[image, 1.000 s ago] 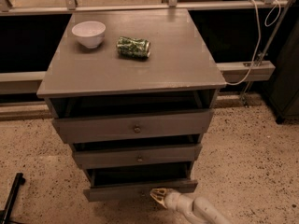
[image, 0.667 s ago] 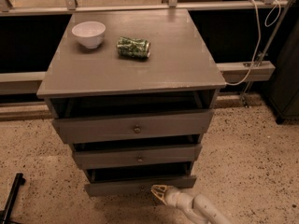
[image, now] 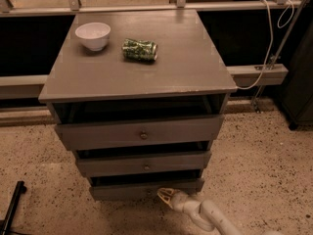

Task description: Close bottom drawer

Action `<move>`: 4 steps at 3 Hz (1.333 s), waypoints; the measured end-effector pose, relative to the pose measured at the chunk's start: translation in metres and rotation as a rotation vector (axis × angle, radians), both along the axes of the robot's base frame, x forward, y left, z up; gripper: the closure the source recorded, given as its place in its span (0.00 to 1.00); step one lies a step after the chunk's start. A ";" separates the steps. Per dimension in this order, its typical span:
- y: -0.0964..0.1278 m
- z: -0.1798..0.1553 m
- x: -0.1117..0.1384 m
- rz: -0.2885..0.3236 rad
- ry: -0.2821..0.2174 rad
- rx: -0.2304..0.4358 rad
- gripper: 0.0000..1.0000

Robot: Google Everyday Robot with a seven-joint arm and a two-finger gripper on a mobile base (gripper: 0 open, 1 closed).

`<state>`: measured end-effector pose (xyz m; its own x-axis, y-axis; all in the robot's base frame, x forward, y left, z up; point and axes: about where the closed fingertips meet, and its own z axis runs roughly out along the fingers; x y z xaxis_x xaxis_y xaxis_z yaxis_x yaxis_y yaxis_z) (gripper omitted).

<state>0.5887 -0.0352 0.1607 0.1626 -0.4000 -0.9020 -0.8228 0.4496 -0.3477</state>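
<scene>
The bottom drawer [image: 127, 189] is the lowest and narrowest of three grey drawers in a grey wooden cabinet [image: 142, 77]. It stands slightly open, with a dark gap above its flat front. Its knob is not visible. My gripper [image: 162, 195], pale and cream-coloured, reaches in from the lower right and sits against the right part of the drawer's front, low near the floor. The arm [image: 215, 219] runs off the bottom edge.
The middle drawer [image: 144, 163] and top drawer [image: 142, 132] also stick out, each with a small round knob. A white bowl [image: 93, 34] and a crushed green can [image: 140, 49] rest on the cabinet top. A black bar [image: 12, 207] lies at the lower left. Speckled floor lies around.
The bottom drawer has slid inward a little and its front sits further back. My gripper has followed it towards the cabinet.
</scene>
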 end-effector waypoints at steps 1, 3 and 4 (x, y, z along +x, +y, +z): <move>-0.007 0.004 0.025 -0.037 -0.018 0.033 1.00; -0.016 0.005 0.036 -0.059 -0.028 0.054 1.00; -0.034 -0.003 0.009 -0.037 -0.030 0.002 1.00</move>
